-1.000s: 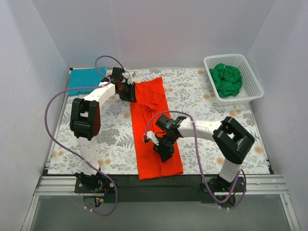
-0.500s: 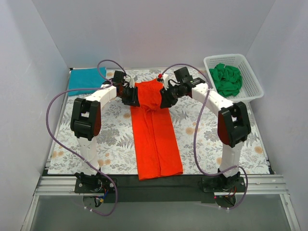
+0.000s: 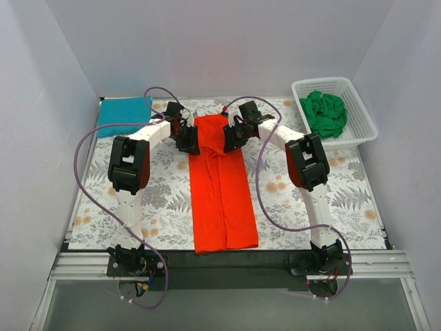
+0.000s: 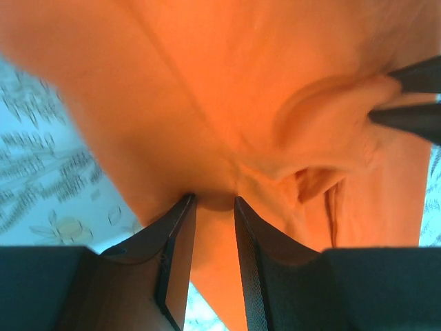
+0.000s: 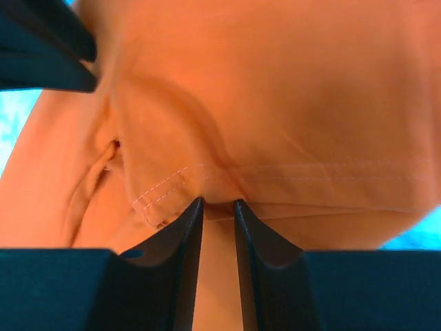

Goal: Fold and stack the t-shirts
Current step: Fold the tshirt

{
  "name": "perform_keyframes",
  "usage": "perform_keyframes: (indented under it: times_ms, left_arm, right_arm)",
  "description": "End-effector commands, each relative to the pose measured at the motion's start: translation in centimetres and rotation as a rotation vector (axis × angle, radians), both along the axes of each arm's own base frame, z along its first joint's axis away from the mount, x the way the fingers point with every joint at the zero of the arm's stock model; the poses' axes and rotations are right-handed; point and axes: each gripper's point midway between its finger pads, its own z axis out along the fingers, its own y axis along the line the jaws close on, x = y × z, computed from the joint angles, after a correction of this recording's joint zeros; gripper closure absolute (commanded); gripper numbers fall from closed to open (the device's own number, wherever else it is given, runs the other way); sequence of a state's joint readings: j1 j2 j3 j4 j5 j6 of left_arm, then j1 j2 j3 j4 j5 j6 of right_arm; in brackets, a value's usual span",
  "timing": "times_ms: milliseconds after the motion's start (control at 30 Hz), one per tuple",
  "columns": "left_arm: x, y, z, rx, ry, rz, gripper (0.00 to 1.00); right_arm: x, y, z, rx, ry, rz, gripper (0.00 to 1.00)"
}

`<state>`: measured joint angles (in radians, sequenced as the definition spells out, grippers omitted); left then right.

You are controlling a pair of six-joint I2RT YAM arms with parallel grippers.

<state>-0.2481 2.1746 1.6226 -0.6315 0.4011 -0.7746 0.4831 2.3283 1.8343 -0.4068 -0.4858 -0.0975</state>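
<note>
Left gripper (image 4: 213,201) and right gripper (image 5: 218,201) each rest slightly open on the orange-red t-shirt's (image 3: 224,200) far part, fingertips seemingly buried in folds.

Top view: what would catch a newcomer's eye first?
A long orange shirt lies down the middle, the left gripper and right gripper resting slightly open on its far part. A green shirt sits crumpled in the basket far right; a teal shirt lies far left.

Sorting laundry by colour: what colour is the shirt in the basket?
Deep green shirt in the basket; top view shows it best.
</note>
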Motion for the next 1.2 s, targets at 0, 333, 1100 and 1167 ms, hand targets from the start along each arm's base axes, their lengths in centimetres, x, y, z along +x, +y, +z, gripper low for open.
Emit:
perform_keyframes:
  times_ms: [0,333,1100,1167]
  left_arm:
    - [2.0,1.0,-1.1,0.067,-0.025,0.013,0.72]
    - [6.7,0.7,-2.3,0.038,-0.077,0.018,0.71]
    - [11.1,2.1,13.4,-0.071,-0.468,-0.017,0.1]
    - [9.5,2.3,15.3,-0.099,-0.526,-0.04,0.09]
  right_arm:
    - [3.9,-2.1,0.3,0.021,-0.05,-0.14,0.68]
    - [8.6,-4.8,-1.9,0.028,-0.074,-0.221,0.66]
    - [9.7,-4.6,15.8,0.198,-0.391,-0.108,0.28]
    - [8.4,-5.2,19.3,0.191,-0.469,-0.078,0.15]
